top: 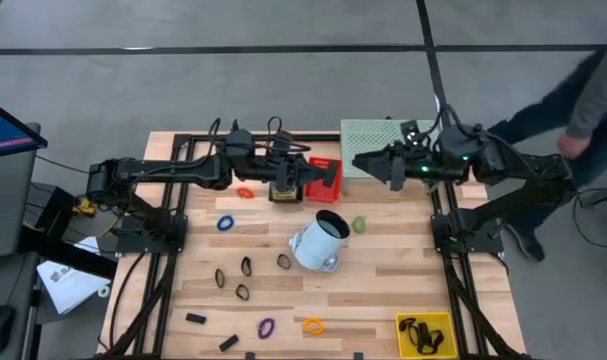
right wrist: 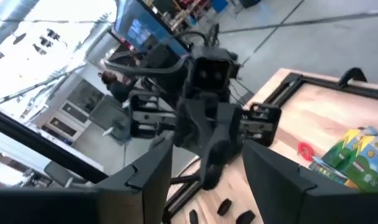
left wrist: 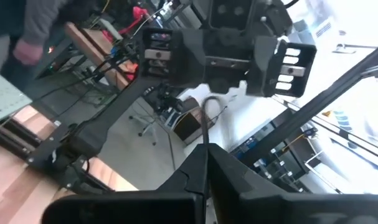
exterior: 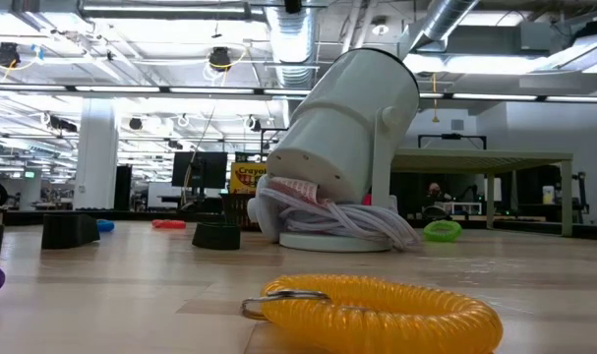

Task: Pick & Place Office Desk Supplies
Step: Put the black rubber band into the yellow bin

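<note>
Reading the high view as a clock face, your table (top: 403, 290) has its widest bare wood from 3 to 5 o'clock, and the frame rails run close along both side edges. The white tipped canister (top: 318, 240) sits dead centre, so route around it. It is the largest obstacle and stands on a flat round base. The yellow bin (top: 424, 334) at 5 o'clock sits right at the near edge with dark bands already inside. The crayon box (top: 283, 190) lies at 12 o'clock. It looks like light, stiff cardboard, so pinch it across the narrow faces. The left gripper (top: 328, 175) hangs just beside it with its fingers pressed together, holding a thin black band. Facing it at 1 o'clock, the right gripper (top: 363, 161) has its fingers part open and empty. The two heads are near each other, so move one at a time. The black bands (top: 242, 279) cluster at 8 o'clock. They are soft, bendy and small, so take each by its body. The rubber-band rings are the thinnest: blue (top: 225, 223) at 10, green (top: 359, 224) at 2, purple (top: 266, 326) and a yellow coiled one (top: 313, 325) at 6. They are springy coils, so press down and nip one strand.
</note>
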`<state>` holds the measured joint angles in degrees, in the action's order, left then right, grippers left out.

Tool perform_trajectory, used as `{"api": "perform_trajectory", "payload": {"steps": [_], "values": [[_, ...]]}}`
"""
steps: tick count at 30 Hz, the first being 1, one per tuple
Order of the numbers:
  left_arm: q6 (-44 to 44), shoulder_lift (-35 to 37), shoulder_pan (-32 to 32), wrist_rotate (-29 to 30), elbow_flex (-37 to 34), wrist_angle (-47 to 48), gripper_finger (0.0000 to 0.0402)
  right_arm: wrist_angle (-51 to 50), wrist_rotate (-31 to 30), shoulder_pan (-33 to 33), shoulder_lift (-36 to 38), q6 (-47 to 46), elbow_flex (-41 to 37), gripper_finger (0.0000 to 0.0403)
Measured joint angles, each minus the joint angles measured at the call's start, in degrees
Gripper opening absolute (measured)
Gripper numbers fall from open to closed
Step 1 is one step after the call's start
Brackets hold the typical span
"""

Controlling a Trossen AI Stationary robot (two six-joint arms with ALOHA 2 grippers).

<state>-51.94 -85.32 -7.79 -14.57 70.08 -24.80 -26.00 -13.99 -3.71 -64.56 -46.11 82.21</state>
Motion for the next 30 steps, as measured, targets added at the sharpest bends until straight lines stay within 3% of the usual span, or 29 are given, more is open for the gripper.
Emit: {"api": "perform_trajectory", "payload": {"steps": [10,24,30], "values": [[-0.37,0.04,-0.11,0.7,0.0,-0.86,0.0,5.57,6.98,3.1,-6.45,0.5,0.0,0.0197],[0.25,0.04,-0.11,0.79,0.0,-0.53,0.0,7.26,8.26,3.94,-7.8,1.1,-0.02,0.0193],[0.46,0.04,-0.26,0.8,-0.02,-0.48,0.0,7.03,8.26,3.74,-7.8,1.28,-0.02,0.0142]]}}
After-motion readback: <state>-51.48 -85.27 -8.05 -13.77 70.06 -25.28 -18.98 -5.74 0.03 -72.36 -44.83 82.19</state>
